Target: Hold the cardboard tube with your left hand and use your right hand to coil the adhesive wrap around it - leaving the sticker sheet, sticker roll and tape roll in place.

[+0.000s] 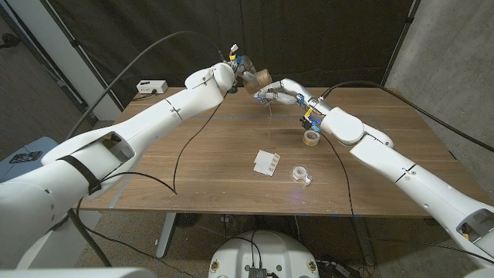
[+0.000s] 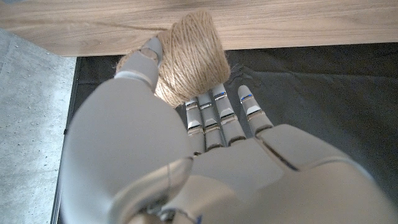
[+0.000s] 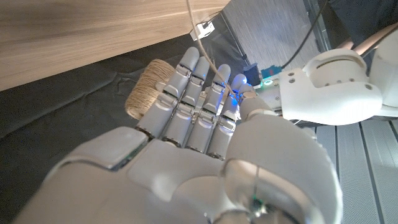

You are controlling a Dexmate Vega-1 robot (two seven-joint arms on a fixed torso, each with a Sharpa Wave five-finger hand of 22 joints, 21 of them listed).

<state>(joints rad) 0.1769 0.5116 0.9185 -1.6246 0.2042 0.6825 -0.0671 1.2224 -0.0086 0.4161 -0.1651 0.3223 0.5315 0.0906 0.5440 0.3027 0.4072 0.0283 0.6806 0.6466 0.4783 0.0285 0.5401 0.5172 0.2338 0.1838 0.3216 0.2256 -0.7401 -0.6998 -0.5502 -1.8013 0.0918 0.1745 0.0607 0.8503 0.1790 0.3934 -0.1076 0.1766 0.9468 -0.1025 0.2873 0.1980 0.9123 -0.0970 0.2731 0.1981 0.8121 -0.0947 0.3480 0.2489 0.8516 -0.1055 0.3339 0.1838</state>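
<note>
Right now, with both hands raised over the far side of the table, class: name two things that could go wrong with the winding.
1. The left hand holds the twine-wrapped tube up in the air with nothing under it; if the hold loosens, the tube could fall.
2. A thin strand runs past the right hand and its fingers; whether it is pinched is unclear, so it may go slack or snag, loosening the coils.

a lab test bay: black curtain (image 1: pixel 324 38) backdrop, bare concrete wall (image 1: pixel 448 54), cabled wooden table (image 1: pixel 231 154).
</note>
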